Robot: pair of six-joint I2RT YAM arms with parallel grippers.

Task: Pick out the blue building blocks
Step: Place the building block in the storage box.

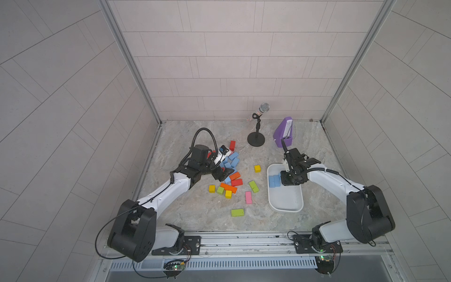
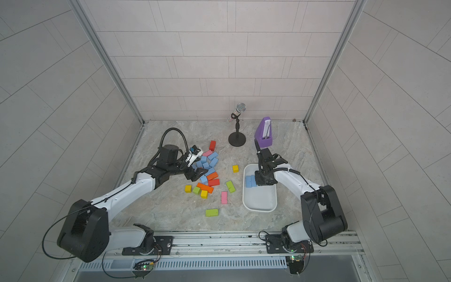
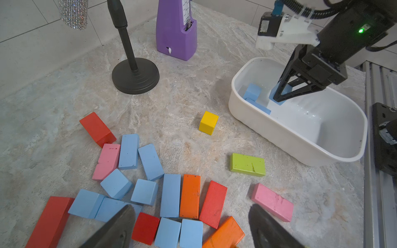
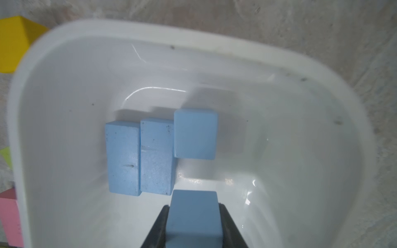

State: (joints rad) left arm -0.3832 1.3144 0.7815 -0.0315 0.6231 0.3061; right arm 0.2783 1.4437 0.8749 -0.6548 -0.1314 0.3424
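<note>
- The right gripper [image 3: 279, 98] is clenched on one blue block [image 4: 194, 216], pinched between its fingertips down inside the white tub [image 3: 300, 137].
- Three more blue blocks [image 4: 158, 154] lie on the tub floor just ahead of that gripper, side by side and touching one another, apart from the held one.
- The left gripper [image 3: 191, 208] is released, jaws spread wide, grasping nothing.
- The loose blue pile [image 3: 170, 194] lies on the table beneath and just ahead of it, mixed with other coloured blocks [image 3: 190, 195]; two blue ones [image 3: 179, 233] sit between the spread fingers.
</note>
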